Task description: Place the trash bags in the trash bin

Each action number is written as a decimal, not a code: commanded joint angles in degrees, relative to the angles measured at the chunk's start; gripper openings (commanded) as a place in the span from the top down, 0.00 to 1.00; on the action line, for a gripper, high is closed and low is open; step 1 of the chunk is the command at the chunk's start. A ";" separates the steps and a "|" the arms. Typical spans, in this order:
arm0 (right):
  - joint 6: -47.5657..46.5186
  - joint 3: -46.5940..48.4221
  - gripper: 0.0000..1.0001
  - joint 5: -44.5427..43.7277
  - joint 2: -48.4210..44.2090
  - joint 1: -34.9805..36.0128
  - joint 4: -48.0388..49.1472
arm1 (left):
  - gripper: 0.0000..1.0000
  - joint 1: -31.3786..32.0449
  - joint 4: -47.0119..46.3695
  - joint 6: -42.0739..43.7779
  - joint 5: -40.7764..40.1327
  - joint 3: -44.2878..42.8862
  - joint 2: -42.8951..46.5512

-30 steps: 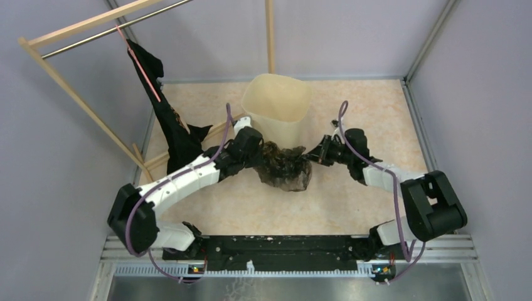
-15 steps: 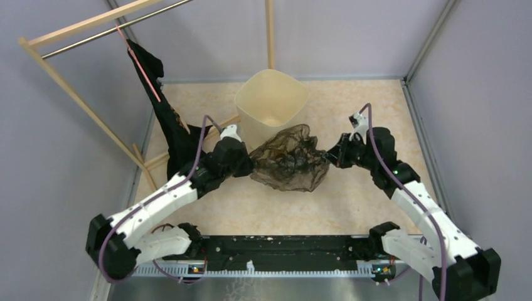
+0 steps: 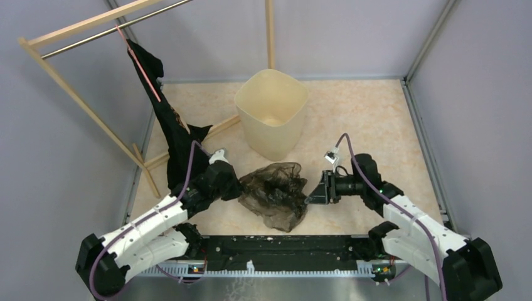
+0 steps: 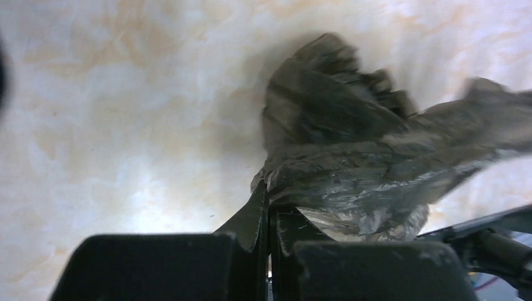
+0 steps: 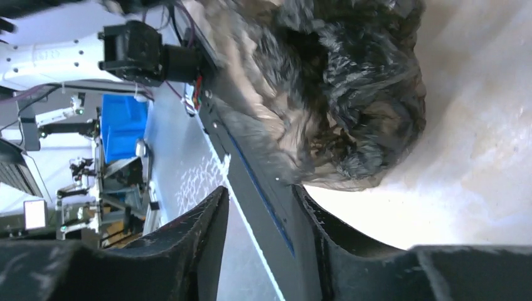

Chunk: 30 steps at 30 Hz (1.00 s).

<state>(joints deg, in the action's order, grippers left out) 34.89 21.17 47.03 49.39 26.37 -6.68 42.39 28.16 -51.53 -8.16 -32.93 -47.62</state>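
Evidently the trash bag (image 3: 273, 194) sits at the lower centre of the top view, close in front of the upright trash bin (image 3: 271, 113) at the upper centre of the bench (image 3: 376, 119). It is pinched in the left gripper's (image 3: 236, 188) closed jaws. The right gripper's (image 3: 312, 194) jaws are parted just beside it, holding nothing. Carrying is judged the step in hand, and a lift over the rim is called for next.

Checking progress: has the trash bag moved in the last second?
Yes. The trash bag has moved nearer the black rail at the arms' bases, away from the bin.
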 commanded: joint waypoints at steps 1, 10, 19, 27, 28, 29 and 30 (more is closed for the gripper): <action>-3.29 8.67 0.55 -2.85 -1.14 0.13 -3.22 | 1.00 -0.03 0.45 -4.59 -2.82 0.38 -3.89; 2.66 3.79 0.28 -1.30 7.33 -10.14 19.13 | 1.00 -0.03 5.83 -5.83 -6.49 -0.09 -6.37; 2.00 0.75 0.22 4.39 22.14 1.43 56.43 | 1.00 -0.03 3.91 -3.84 -5.81 1.97 -0.39; -10.61 8.14 0.21 -5.01 26.36 5.07 42.81 | 1.00 -0.03 2.15 -0.95 -4.44 2.48 1.44; -10.82 9.25 0.23 -4.80 27.29 5.08 42.09 | 1.00 -0.03 1.88 -0.36 -4.18 2.33 1.55; -10.52 9.92 0.26 -4.43 27.95 5.09 42.22 | 1.00 -0.03 1.55 0.37 -3.74 2.08 1.51; -10.15 10.16 0.27 -4.49 28.19 5.12 42.54 | 1.00 -0.03 1.16 1.20 -3.26 1.77 1.51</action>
<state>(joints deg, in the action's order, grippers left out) 29.41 26.79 44.93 75.75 31.03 36.51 42.39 32.88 -53.84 -12.73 -31.07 -46.96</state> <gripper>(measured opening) 0.757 0.006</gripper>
